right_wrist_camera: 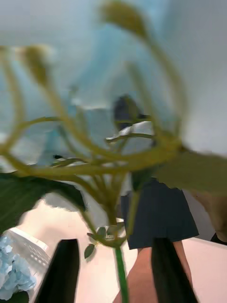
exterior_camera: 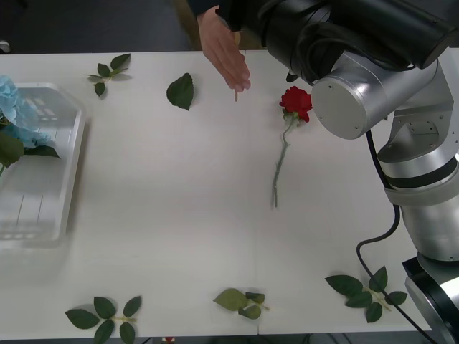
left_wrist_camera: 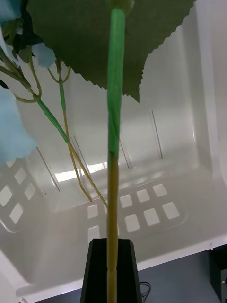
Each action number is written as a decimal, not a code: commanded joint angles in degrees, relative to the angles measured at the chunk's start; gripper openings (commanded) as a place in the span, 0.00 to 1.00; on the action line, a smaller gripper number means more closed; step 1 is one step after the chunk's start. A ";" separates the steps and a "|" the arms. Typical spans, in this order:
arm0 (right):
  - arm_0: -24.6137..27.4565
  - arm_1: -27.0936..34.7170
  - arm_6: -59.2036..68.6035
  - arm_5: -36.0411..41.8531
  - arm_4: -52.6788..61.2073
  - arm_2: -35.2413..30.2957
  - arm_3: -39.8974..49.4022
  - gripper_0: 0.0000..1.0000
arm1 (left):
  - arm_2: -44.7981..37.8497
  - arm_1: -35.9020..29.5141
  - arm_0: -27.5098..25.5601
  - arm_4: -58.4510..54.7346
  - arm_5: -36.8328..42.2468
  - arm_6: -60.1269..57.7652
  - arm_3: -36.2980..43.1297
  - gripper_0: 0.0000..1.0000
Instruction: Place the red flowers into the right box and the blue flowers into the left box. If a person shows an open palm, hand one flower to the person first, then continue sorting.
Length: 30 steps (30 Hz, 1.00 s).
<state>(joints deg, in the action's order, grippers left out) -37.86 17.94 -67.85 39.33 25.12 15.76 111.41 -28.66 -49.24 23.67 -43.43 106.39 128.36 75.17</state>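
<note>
Blue flowers (exterior_camera: 16, 115) lie in the left box (exterior_camera: 61, 179); the left gripper's fingers (left_wrist_camera: 109, 270) clench a flower stem

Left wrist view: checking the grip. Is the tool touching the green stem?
Touching. The left wrist view shows the left tool shut on the flower stem, which is pinched between its two black fingers.
</note>
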 commanded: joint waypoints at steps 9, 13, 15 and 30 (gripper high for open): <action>10.79 15.29 -2.11 -0.75 9.51 0.15 14.71 1.00 | 0.71 -0.60 -1.44 -0.60 -0.04 2.42 0.77 0.00; 16.77 22.49 -1.94 -0.75 13.64 -1.87 19.55 1.00 | 0.89 -0.60 -1.44 -0.60 -0.04 2.42 0.86 0.00; 19.05 25.31 -2.20 -0.75 15.66 -2.40 20.16 1.00 | 0.89 -0.60 -1.53 -0.43 0.05 2.42 0.86 0.00; 13.25 16.25 -2.90 6.02 15.66 3.14 -8.93 1.00 | 14.24 -0.42 -12.07 -2.80 -20.69 1.89 0.77 0.06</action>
<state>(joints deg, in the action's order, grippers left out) -20.31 38.34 -68.95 44.32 40.70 18.17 107.22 -17.66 -49.23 14.87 -45.37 89.10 128.36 75.16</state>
